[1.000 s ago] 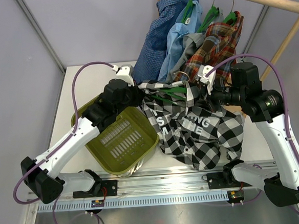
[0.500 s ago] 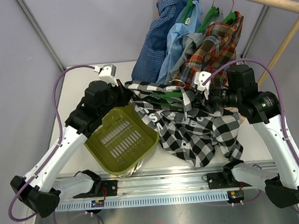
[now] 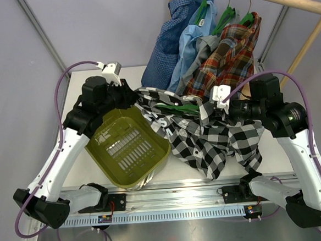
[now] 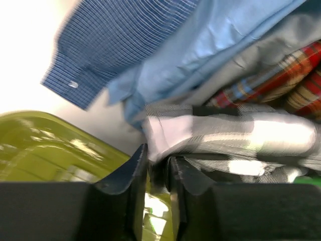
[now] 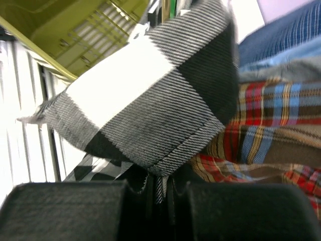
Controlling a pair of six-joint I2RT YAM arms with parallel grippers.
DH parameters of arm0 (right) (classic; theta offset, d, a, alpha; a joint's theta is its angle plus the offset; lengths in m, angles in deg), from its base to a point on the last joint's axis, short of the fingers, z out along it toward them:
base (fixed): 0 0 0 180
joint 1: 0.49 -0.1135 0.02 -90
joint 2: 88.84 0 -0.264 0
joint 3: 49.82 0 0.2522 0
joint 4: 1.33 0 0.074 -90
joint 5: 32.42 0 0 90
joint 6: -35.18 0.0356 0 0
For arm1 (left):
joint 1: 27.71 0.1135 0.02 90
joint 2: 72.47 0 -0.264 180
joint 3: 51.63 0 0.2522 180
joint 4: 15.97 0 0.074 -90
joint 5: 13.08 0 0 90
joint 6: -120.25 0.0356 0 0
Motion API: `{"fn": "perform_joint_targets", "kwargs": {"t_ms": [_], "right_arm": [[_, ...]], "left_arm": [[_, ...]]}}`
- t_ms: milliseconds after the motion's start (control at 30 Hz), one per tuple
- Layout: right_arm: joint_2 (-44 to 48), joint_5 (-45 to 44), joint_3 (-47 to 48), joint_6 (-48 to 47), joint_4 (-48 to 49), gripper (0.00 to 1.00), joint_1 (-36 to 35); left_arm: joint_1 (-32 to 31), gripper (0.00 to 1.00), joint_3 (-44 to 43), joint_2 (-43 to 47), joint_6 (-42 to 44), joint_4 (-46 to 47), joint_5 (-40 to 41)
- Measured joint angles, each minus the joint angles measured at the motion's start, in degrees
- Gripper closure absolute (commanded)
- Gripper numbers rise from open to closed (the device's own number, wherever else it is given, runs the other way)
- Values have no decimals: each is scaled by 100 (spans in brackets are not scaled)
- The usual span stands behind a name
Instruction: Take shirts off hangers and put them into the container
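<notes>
Right claw [image 5: 159,193] pinches the checked shirt [image 5: 150,105]; left claw [image 4: 156,173] stands slightly parted.

checked shirt [image 3: 206,142] held up beside container [image 3: 126,147]

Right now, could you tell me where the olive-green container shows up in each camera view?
Top external: container at lower left centre, beside the checked shirt.
Left wrist: container at lower left.
Right wrist: container at upper left.
Shared landmark: the checked shirt, seen in all three.

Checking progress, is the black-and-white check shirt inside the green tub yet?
No, the check shirt is held up above the table right of the tub.
</notes>
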Motion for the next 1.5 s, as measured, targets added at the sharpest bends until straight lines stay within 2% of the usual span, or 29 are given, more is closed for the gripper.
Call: {"fn": "perform_joint_targets", "kwargs": {"t_ms": [200,267,300,333,367,500,700,867,1200,1367,1433,1500], "right_arm": [[-2,310,234,-94,-214,100,50],[-39,330,352,-70,-295,100,57],[-59,354,407,-42,-313,100,59],[-72,365,448,0,-317,100,59],[-87,372,472,46,-317,100,59],[-155,223,485,721,-55,100,57],[-269,120,704,1641,149,100,50],[-302,55,776,2247,280,100,52],[-286,254,774,3650,946,100,52],[-278,-164,772,3976,1419,100,52],[-271,-236,745,4105,1545,100,52],[-251,-267,710,4172,1617,100,52]], "left_arm": [[118,62,-136,-101,658,-142,-201],[149,64,-92,-105,916,-122,-372],[164,68,-59,-96,1003,-114,-450],[177,87,-4,-76,1128,-103,-562],[181,100,59,-55,1217,-101,-691],[195,100,282,76,1661,-109,-1014],[203,100,684,273,1816,90,-1215],[273,100,992,457,1585,544,-1331],[461,100,1598,476,1023,1405,-2166],[490,100,1696,498,863,1711,-2514],[518,94,1742,573,855,1838,-2601],[551,59,1742,704,922,1862,-2632]]}}
